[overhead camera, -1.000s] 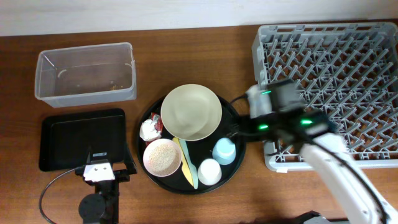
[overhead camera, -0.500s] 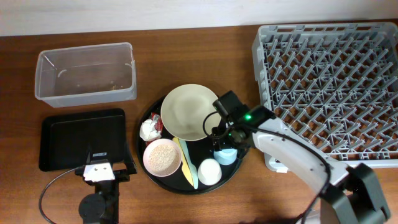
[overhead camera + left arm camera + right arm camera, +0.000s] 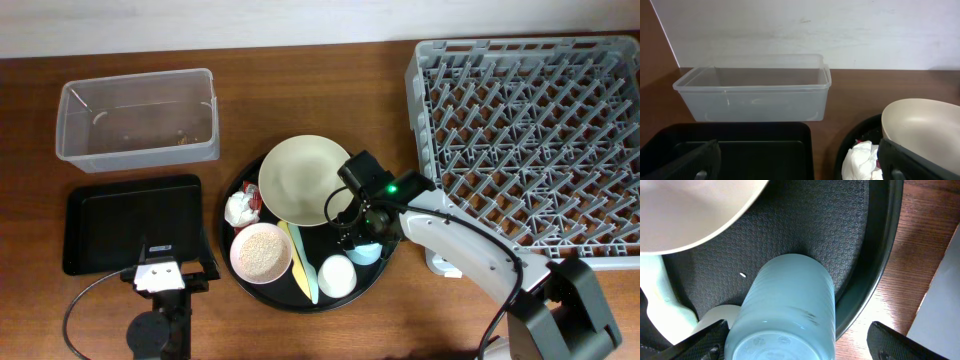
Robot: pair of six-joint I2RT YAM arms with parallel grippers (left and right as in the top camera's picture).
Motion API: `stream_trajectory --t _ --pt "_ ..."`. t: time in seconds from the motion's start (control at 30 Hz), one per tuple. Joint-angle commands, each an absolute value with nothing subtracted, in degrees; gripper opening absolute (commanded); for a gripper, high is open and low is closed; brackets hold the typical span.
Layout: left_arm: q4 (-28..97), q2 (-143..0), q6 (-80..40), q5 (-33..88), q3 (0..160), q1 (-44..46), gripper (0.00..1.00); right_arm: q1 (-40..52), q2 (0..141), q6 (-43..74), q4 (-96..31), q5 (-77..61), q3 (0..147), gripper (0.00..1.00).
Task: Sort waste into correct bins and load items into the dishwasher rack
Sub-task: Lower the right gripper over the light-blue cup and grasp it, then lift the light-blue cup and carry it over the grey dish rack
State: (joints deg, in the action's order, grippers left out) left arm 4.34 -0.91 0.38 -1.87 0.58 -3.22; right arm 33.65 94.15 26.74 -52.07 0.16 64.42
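We have the right pincer (image 3: 800, 341) spread wide either side of the light blue cup (image 3: 785, 305), bottom centre of the wrist frame. The round tray's rim (image 3: 880, 255) is close on its right, the plate (image 3: 685, 210) edge is upper left, and the white cup (image 3: 714, 316) is tight at lower left. The left pincer (image 3: 805, 161) is also spread, at the shallow black tray's (image 3: 740, 135) near edge.

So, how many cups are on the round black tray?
2. The light blue cup is near the right rim of the round black tray; the white cup is next to it, at the front rim. No other seems hidden.
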Motion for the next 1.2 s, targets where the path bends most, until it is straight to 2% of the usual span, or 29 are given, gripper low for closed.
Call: stream_trajectory --t 0.0,0.23,0.37,0.53,0.7,1.17 --pt "4.8 -0.67 0.84 -1.21 0.54 -3.14 0.99 34.17 94.37 26.83 -52.34 -2.24 65.45 0.91" --pt "4.8 -0.67 0.84 -1.21 0.54 -3.14 0.99 34.17 94.37 26.85 -52.69 -6.94 65.43 0.83" --pt "4.8 -0.67 0.84 -1.21 0.54 -3.14 0.99 34.17 94.37 26.87 -53.19 -6.9 65.3 0.87" --pt "4.8 -0.67 0.84 -1.21 0.54 -3.14 0.99 34.17 95.31 27.44 -53.17 -6.92 64.34 0.86" --pt "4.8 -0.67 0.84 -1.21 0.54 -3.14 0.99 34.15 95.94 27.53 -52.88 -5.45 64.18 0.77" --pt "4.8 -0.67 0.86 -1.21 0.54 -3.14 0.99 34.06 93.8 27.49 -53.6 -3.51 65.87 0.68"
